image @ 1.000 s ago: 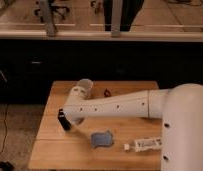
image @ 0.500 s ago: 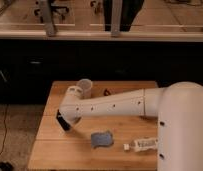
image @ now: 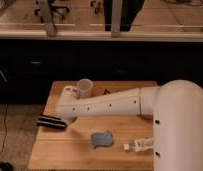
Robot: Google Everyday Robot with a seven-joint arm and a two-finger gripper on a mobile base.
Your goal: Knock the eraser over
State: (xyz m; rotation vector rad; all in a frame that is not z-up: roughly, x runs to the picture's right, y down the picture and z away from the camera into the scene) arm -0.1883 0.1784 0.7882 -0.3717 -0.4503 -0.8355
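Eraser now lying flat at the table's left edge; the knock-over is looking done.

Nearest, the white tube (image: 140, 145) and blue sponge (image: 102, 139) are sitting undisturbed on the wooden table (image: 70, 155). Left of them, the eraser (image: 51, 122), upright a moment ago, is now lying on its side, with the gripper (image: 66, 116) hovering just beside it. Farther back, the clear cup (image: 84, 88) is standing.

— What blocked the wooden table (image: 50, 155)?
— The white arm (image: 110, 104) lay across its middle, the clear cup (image: 84, 88) just behind it; the gripper (image: 65, 119) sat at the eraser (image: 51, 122) on the left edge.
— And free room?
— Front left stood open; the blue sponge (image: 102, 139) and white tube (image: 141, 145) held the front right.
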